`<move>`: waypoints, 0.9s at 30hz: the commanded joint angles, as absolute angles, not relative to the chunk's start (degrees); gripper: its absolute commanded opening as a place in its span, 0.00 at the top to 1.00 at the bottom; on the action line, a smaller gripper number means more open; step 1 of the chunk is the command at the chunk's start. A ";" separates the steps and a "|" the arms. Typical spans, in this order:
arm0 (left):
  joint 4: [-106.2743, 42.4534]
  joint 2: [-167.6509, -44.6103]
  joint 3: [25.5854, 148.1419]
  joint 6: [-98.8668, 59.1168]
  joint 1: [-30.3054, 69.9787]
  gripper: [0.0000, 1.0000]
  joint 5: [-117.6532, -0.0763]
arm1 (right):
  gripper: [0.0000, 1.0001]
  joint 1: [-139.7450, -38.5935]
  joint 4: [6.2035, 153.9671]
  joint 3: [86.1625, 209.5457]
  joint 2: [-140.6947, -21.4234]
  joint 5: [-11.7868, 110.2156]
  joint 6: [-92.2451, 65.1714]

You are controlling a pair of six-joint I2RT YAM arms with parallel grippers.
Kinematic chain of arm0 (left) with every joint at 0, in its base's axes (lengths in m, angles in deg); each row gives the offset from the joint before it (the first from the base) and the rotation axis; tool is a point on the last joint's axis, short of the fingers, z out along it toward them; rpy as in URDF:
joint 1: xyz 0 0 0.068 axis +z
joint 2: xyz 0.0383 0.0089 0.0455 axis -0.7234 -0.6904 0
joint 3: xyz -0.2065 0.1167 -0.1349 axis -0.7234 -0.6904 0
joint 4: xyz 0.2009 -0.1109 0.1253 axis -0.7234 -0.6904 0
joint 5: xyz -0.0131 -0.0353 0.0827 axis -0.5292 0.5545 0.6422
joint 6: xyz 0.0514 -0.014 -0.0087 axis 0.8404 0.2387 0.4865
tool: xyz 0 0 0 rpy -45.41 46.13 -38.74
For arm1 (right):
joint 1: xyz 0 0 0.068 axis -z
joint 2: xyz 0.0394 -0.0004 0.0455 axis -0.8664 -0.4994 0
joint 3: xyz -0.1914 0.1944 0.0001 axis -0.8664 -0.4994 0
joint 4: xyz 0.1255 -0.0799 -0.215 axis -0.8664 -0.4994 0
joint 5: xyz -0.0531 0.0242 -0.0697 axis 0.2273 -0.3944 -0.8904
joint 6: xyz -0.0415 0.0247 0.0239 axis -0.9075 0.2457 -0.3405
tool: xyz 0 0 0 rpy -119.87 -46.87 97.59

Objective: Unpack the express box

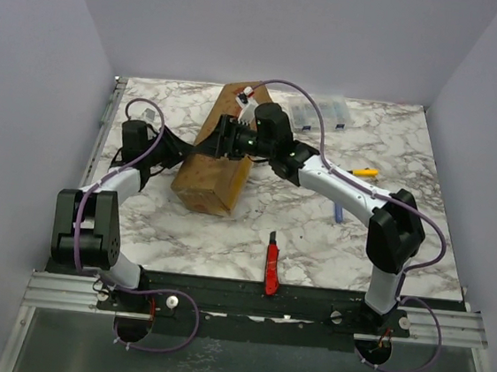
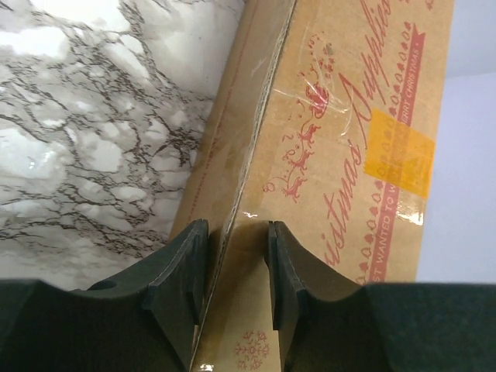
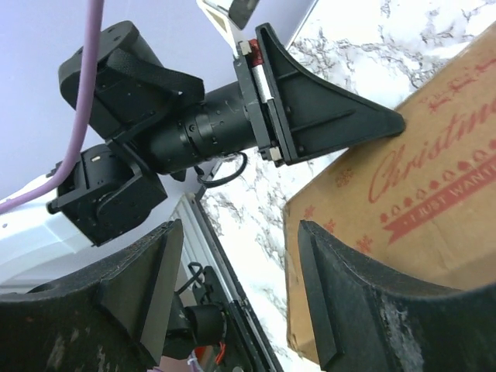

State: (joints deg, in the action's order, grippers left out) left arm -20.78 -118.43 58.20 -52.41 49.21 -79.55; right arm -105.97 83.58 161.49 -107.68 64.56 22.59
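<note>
The express box (image 1: 214, 175) is a long brown carton with red Christmas printing, lying at mid-left of the marble table and angled away from me. My left gripper (image 1: 191, 154) meets its left long edge. In the left wrist view the jaws (image 2: 238, 260) stand narrow astride that edge, one finger on the side face and one on the printed top (image 2: 333, 116). My right gripper (image 1: 227, 135) hovers over the middle of the box, open and empty (image 3: 240, 287), with the box (image 3: 418, 201) beside its right finger. The left gripper (image 3: 325, 108) shows there too, its tip on the box edge.
A clear plastic organiser case (image 1: 323, 114) stands at the back right. A yellow marker (image 1: 364, 172) and a blue pen (image 1: 337, 213) lie right of the box. A red utility knife (image 1: 271, 264) lies near the front edge. Grey walls enclose the table.
</note>
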 commanded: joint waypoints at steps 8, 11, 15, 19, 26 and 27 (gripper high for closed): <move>-45.19 -126.14 55.76 -43.58 50.01 0.63 -69.24 | 0.19 -97.84 75.02 151.46 -97.64 57.71 19.37; -46.72 -126.80 56.86 -42.57 50.28 0.59 -68.63 | 0.19 -94.93 76.60 146.80 -96.02 59.37 19.27; -47.49 -122.61 58.08 -41.53 50.35 0.49 -66.96 | 0.15 -94.50 76.31 143.68 -94.79 58.92 16.47; -48.67 -115.29 59.51 -39.76 50.40 0.35 -66.90 | 0.09 -94.50 75.25 142.53 -94.56 58.25 13.86; -47.80 -103.15 61.74 -37.19 50.47 0.18 -68.53 | 0.14 -94.60 83.30 138.28 -94.59 67.53 14.02; -47.24 -102.44 61.98 -37.58 50.47 0.17 -69.50 | 0.15 -94.73 85.53 136.91 -94.22 68.82 14.85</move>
State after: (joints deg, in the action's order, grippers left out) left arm -47.49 -106.84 59.40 -39.54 50.13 -68.86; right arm -94.46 78.27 140.60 -96.18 62.02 14.59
